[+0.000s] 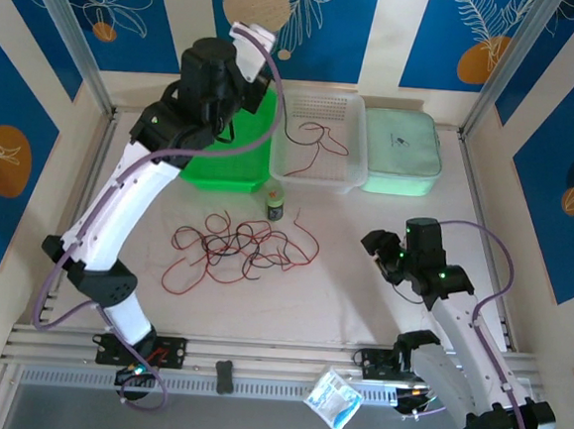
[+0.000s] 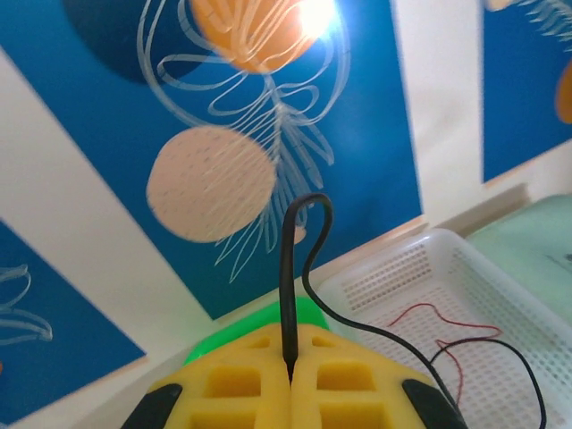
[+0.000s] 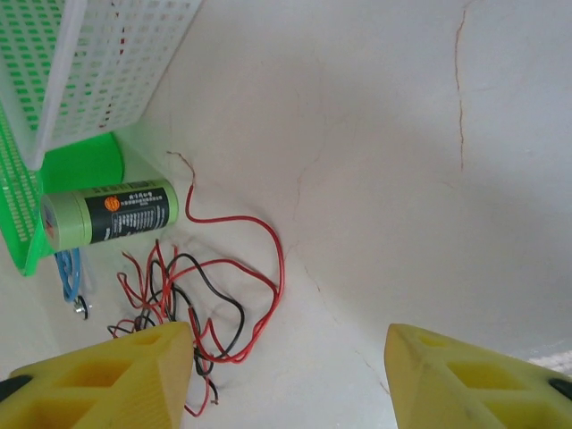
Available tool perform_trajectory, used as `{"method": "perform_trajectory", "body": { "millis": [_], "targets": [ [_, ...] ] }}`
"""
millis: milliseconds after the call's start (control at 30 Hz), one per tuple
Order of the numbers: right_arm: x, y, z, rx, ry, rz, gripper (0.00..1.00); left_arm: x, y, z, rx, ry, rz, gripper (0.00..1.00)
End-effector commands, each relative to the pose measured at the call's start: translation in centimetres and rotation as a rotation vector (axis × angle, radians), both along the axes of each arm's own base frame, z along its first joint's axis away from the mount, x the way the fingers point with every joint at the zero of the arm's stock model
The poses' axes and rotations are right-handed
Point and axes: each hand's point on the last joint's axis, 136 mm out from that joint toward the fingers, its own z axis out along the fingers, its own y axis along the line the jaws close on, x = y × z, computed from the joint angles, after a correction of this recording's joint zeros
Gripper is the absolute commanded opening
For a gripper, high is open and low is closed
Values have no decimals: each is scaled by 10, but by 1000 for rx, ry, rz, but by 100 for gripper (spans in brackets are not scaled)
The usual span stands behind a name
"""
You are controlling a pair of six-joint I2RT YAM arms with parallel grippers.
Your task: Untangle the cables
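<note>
the left gripper (image 2: 290, 375) is up over the far left part of the table (image 1: 331, 288), above where the green bin (image 1: 226, 165) meets the white basket (image 1: 325, 106). its claw is clamped together on one black cable (image 2: 288, 268), which stands up from the pinch, curls over and trails down into the basket. a red cable (image 1: 317, 142) lies in that basket too, and the black one's tail crosses it.

the rest of the cables (image 1: 234, 250), red and black, sit in a loose heap on the table, left of centre, nearer the front edge than the basket. a small green can (image 1: 274, 206) stands just beyond the heap. the right gripper (image 1: 376, 246) hangs over the table to the right of the heap, its claw apart and holding nothing.

what could go wrong, as i judge it:
- if the left claw lets go here, the springy black cable may flop across the red one and knot up again, or slide over the rim into the green bin.
- if the right claw closes where strands cross, it may catch two at once and drag the whole heap.
- a pull toward the far edge could snag the can and tip it over.
</note>
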Motion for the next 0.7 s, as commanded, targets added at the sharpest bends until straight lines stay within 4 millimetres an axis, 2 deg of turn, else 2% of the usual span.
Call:
{"method": "perform_trajectory", "body": {
  "millis": [0, 200, 300, 367, 467, 667],
  "targets": [
    [-12, 1, -5, -3, 15, 36, 58, 26, 13, -5, -96, 31, 8, 2],
    [-20, -2, -12, -15, 26, 35, 57, 76, 40, -37, -125, 87, 73, 2],
    [-20, -1, -17, -4, 37, 35, 57, 97, 54, -60, -131, 132, 116, 1],
    [-19, 0, -20, 7, 38, 32, 57, 109, 60, -83, -144, 183, 131, 0],
    [-17, 4, -21, 24, 38, 38, 57, 124, 61, -129, -175, 279, 125, 0],
    [-13, 8, -14, 22, 34, 71, 56, 136, 61, -219, -209, 464, 141, 0]
  ]
}}
